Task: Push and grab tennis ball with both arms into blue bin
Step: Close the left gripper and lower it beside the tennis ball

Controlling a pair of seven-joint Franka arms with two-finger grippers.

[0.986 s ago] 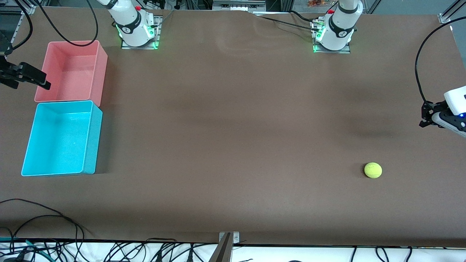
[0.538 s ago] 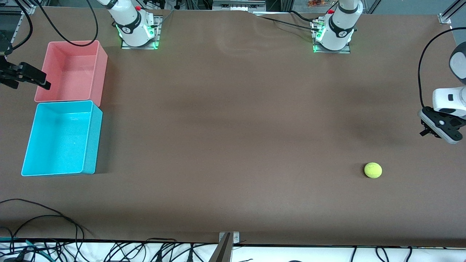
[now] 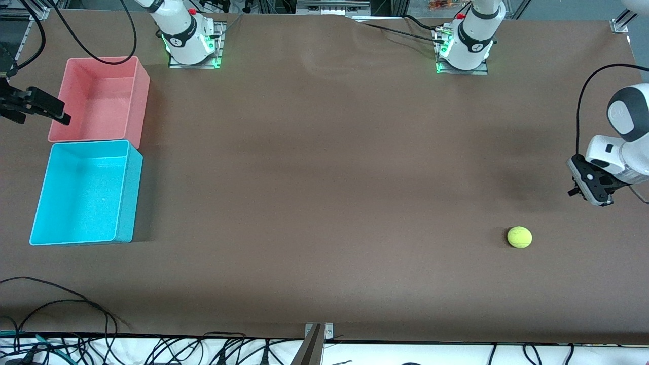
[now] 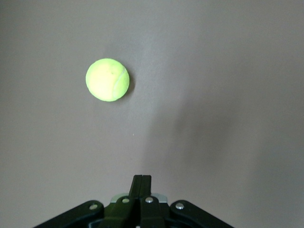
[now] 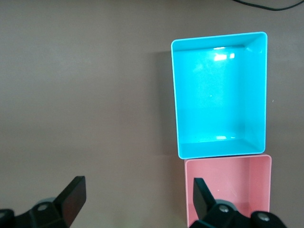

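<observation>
The tennis ball [image 3: 519, 237] lies on the brown table near the left arm's end, and it also shows in the left wrist view [image 4: 108, 80]. My left gripper [image 3: 575, 191] hangs in the air over bare table beside the ball, toward the table's end. Its fingers [image 4: 141, 179] are shut together and empty. The blue bin [image 3: 127, 203] stands empty at the right arm's end and shows in the right wrist view [image 5: 218, 95]. My right gripper [image 3: 45, 117] waits open and empty beside the pink bin, and shows in its wrist view [image 5: 137, 197].
A pink bin [image 3: 101, 101] of like size stands against the blue bin, farther from the front camera, and shows in the right wrist view [image 5: 228, 190]. Black cables [image 3: 61, 304] lie along the table's front edge. The two arm bases [image 3: 190, 45] [image 3: 464, 50] stand at the back edge.
My left arm has swung in from the table's end toward the ball, and its gripper has turned to point down. The ball, the bins and the right arm have not moved.
</observation>
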